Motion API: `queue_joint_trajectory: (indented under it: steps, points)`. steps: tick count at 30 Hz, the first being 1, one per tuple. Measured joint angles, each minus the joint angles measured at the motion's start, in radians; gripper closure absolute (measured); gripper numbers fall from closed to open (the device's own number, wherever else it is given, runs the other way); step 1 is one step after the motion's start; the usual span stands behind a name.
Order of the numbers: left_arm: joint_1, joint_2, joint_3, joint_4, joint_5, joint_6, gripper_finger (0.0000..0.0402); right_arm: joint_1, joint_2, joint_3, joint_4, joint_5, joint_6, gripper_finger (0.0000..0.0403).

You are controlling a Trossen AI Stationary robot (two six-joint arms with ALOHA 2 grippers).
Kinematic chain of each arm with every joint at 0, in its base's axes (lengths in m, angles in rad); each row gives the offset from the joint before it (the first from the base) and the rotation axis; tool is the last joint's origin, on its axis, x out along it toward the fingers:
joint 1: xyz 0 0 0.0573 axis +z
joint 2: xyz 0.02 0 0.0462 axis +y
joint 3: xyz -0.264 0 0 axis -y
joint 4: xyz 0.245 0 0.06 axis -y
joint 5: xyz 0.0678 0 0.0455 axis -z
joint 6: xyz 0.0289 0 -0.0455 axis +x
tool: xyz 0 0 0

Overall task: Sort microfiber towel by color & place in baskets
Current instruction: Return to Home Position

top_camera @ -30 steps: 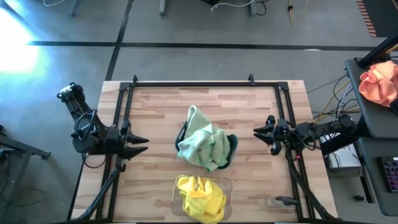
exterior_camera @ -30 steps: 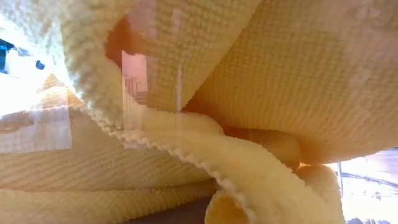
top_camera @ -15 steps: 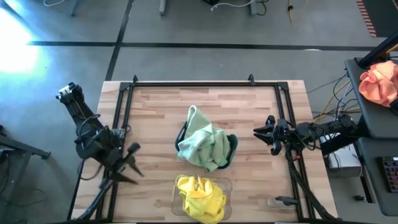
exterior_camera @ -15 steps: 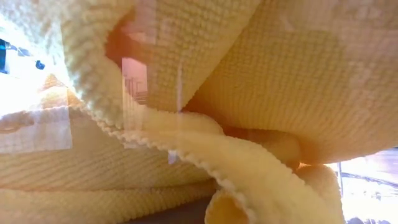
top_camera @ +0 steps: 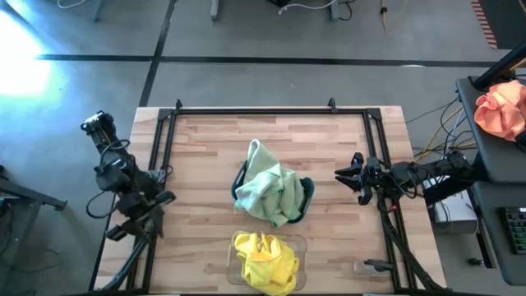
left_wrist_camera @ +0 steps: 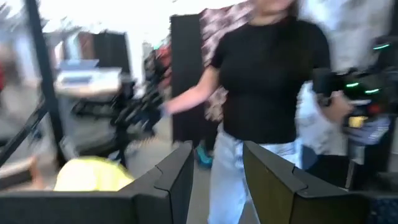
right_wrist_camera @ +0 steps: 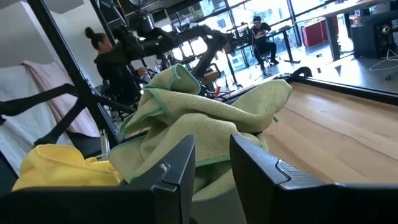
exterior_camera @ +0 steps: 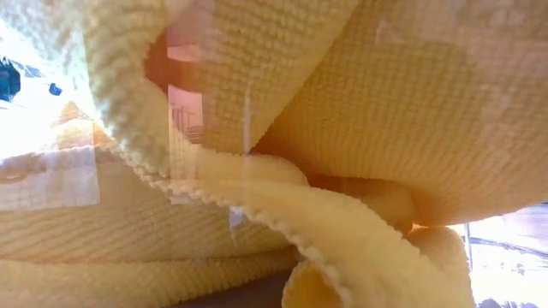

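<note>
A heap of pale green microfiber towels (top_camera: 269, 193) (right_wrist_camera: 205, 112) lies on the dark teal basket (top_camera: 307, 196) at the table's middle, hanging over its rim. Bright yellow towels (top_camera: 265, 259) (exterior_camera: 342, 128) fill the clear basket (top_camera: 301, 243) at the near edge. The low view shows mostly yellow cloth. My left gripper (top_camera: 136, 228) (left_wrist_camera: 217, 149) stands open at the table's left edge, pointing toward the near edge, with nothing between its fingers. My right gripper (top_camera: 341, 175) (right_wrist_camera: 211, 140) waits open at the table's right, level, pointing at the green heap.
Black frame rails (top_camera: 246, 110) run along the table's far, left and right sides. An orange-pink cloth (top_camera: 501, 107) lies on a stand off the table's right. A person (left_wrist_camera: 267, 81) stands in the room beyond. Bare wood (top_camera: 214, 140) lies around the baskets.
My left gripper has swung from pointing toward the table's right to pointing toward the near edge, turning at the wrist and drawing back toward the left edge. Its fingers have stayed open. The towels, the baskets and my right arm have kept still.
</note>
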Motion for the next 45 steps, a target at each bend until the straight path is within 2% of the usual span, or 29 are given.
queue_joint_trajectory:
  steps: [3,8,13,18,24,28,35,40,42,45]
  points:
    - [-0.001,-0.067,-0.067,0.071,0.056,0.034,0.0278,0.000,0.000,0.000,0.000,0.000,0.000,0.0310]
    - [0.000,-0.146,-0.157,0.141,0.082,0.036,0.0278,0.000,0.000,0.000,0.000,0.000,0.018,0.0310]
    - [0.000,-0.200,-0.237,0.251,0.203,0.036,0.0278,0.000,0.000,0.000,0.000,0.000,0.018,0.0310]
    - [0.000,-0.234,-0.277,0.288,0.231,0.036,0.0278,0.000,0.000,0.000,0.000,0.000,0.018,0.0310]
    - [0.000,-0.255,-0.319,0.352,0.326,0.036,0.0278,0.000,0.000,0.000,-0.001,0.000,0.016,0.0310]
    - [0.000,-0.257,-0.347,0.384,0.322,0.036,0.0278,0.000,0.000,0.000,-0.001,0.000,0.016,0.0310]
    - [0.000,-0.258,-0.467,0.576,0.321,0.037,0.0278,0.000,0.000,0.000,-0.002,0.000,0.016,0.0310]
    - [0.000,-0.248,-0.463,0.571,0.310,0.026,0.0278,0.000,0.000,0.000,-0.002,0.000,0.017,0.0310]
    - [-0.001,-0.243,-0.466,0.551,0.244,-0.013,0.0278,0.000,0.000,0.000,-0.002,0.000,0.017,0.0310]
    - [0.000,-0.237,-0.470,0.496,0.048,-0.067,0.0278,0.000,0.000,0.000,-0.002,0.000,0.017,0.0310]
